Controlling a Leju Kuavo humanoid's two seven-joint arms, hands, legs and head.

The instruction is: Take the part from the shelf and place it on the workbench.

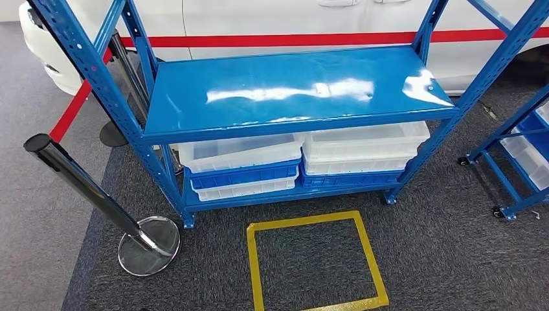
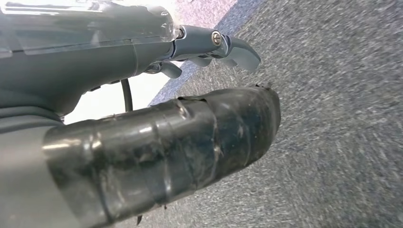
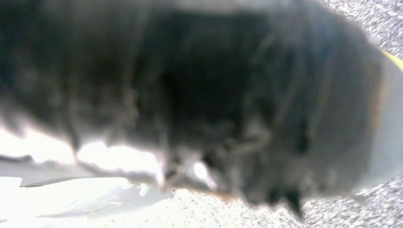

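Two stacks of bins [image 1: 239,152] sit under the shelf's [image 1: 291,84] bare glossy top deck at mid-frame. The part is presumably in one of them, but I cannot tell which, since the deck hides their contents.

That overhang is the main risk. A reach into a bin has to go in low under the deck's front edge, and a forearm or wrist could knock that edge or the slanted blue uprights on either side. A bin could also slide back on its level if pushed.

The left hand [image 2: 157,137] hangs over the carpet holding nothing, fingers [image 2: 237,50] loosely extended and apart from the thumb. The right hand [image 3: 214,104] is a dark blur, so I cannot tell its state. It may be empty or not, which makes any plan for it uncertain.

There is open carpet in the lower centre, around the yellow square [image 1: 252,259]. Room narrows at lower left, where a leaning stanchion [image 1: 84,188] and its chrome base could catch a foot. At the right edge a second shelf [image 1: 511,123] on castors closes the gap. A white car [image 1: 259,16] stands close behind the shelf along the top of the frame.
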